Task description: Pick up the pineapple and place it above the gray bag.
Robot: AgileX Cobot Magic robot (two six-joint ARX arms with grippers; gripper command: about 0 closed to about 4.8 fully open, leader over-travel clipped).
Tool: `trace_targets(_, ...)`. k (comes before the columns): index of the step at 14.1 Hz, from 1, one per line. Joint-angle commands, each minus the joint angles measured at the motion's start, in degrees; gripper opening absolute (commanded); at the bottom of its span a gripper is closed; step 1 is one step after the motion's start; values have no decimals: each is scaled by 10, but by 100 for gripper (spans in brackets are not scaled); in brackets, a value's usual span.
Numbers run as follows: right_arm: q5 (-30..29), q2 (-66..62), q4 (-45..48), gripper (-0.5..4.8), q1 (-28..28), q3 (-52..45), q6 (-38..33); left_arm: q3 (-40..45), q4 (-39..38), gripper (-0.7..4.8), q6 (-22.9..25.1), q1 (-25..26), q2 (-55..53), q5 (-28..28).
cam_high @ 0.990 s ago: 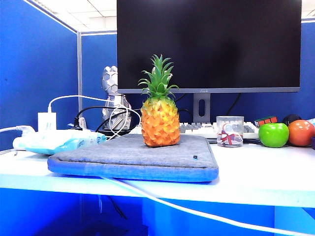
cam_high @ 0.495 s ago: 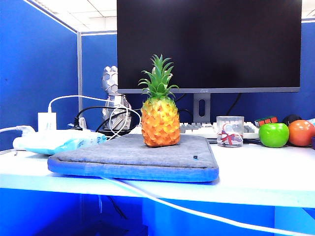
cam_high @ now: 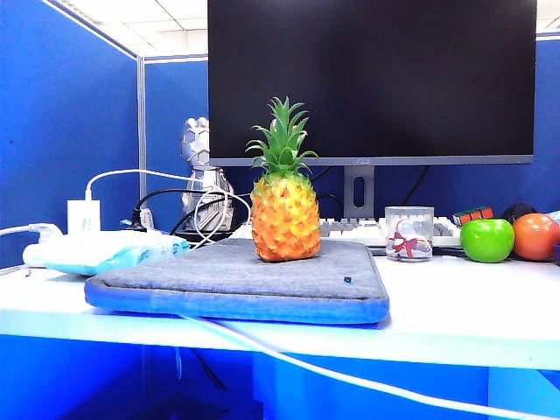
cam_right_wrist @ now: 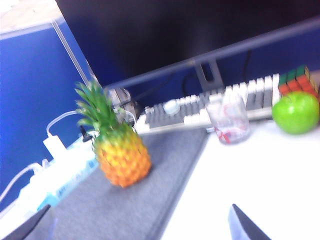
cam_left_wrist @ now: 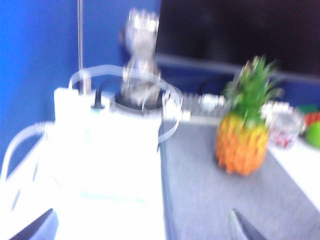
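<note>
The pineapple stands upright on the gray bag, near the bag's back edge in the exterior view. Neither gripper shows in that view. In the left wrist view the pineapple rests on the gray bag well ahead of my left gripper. That gripper is open and empty, its fingertips far apart over the bag's edge and a white packet. The right wrist view also has the pineapple on the gray bag, ahead of my right gripper, which is open and holds nothing.
A big monitor and keyboard stand behind the bag. To the right are a clear cup, a green apple and an orange fruit. A light blue-white packet lies left. A white cable hangs past the table front.
</note>
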State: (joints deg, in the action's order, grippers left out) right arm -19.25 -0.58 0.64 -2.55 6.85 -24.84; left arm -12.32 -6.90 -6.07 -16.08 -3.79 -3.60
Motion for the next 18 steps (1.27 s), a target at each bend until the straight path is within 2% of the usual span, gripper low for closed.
trace_targets(1, 2, 1, 12, 479, 0, -28, 0, 18, 0, 479, 10, 0, -1, -2)
trace_targets(3, 1, 1, 13, 479, 0, -54, 1, 24, -15, 479, 68, 0, -1, -2)
trace_targets(7, 2, 1, 7, 479, 0, -63, 45, 41, -13, 469, 76, 0, -1, -3)
trace_targets(8, 2, 1, 2, 479, 0, -63, 45, 46, -12, 415, 76, 0, -1, -2)
trace_targets(9, 2, 1, -1, 479, 0, -63, 45, 48, -13, 321, 76, 0, -1, 3)
trace_targets(10, 0, 1, -6, 349, 0, -63, 45, 48, -16, 111, 79, 0, -1, 17)
trace_targets(11, 0, 1, -12, 127, 0, -63, 45, 48, -16, -3, 89, 0, -1, 32)
trace_targets(12, -2, 1, -16, -3, 0, -63, 45, 48, -14, -4, 89, 0, -1, 32)
trace_targets(16, -4, 1, -17, -5, 0, -63, 38, 48, 1, -1, 90, 0, -1, 38)
trace_targets(18, -5, 2, -17, -4, 0, -63, 36, 48, 4, 32, 93, 0, -1, 37)
